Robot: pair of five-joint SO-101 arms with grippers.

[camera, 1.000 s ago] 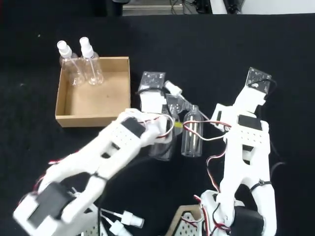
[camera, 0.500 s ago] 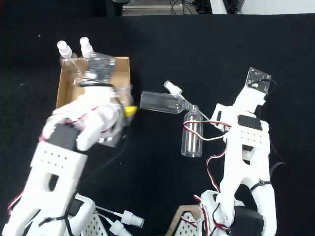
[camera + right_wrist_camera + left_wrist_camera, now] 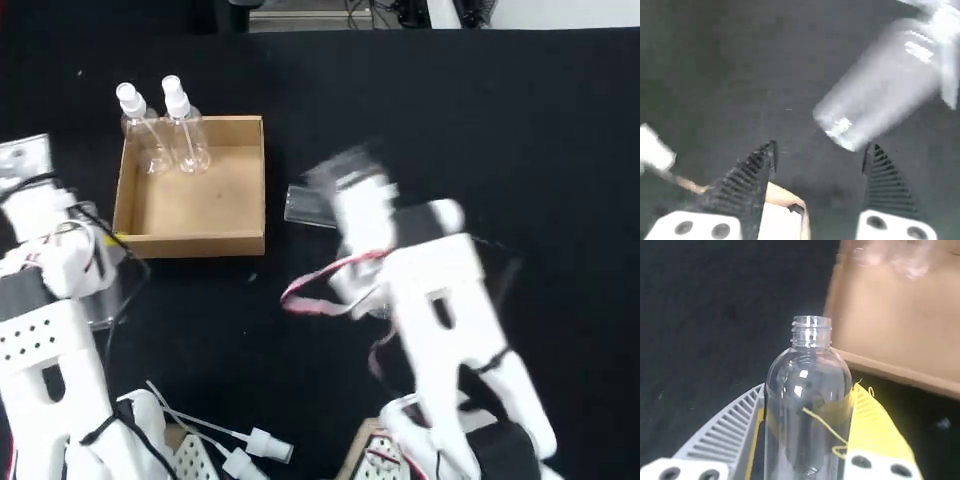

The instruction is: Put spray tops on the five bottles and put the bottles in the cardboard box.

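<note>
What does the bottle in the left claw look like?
The bottle is clear, looks like plastic and seems empty. It has a round body, sloping shoulders and a bare threaded neck, with no spray top on. The left gripper pinches its sides. It is outside the cardboard box, near one wall.

White plastic left arm (image 3: 45, 330) and right arm (image 3: 440, 290), red cables (image 3: 320, 290); my left gripper (image 3: 810, 387) ribbed grey and yellow, right gripper (image 3: 822, 146) black.
</note>
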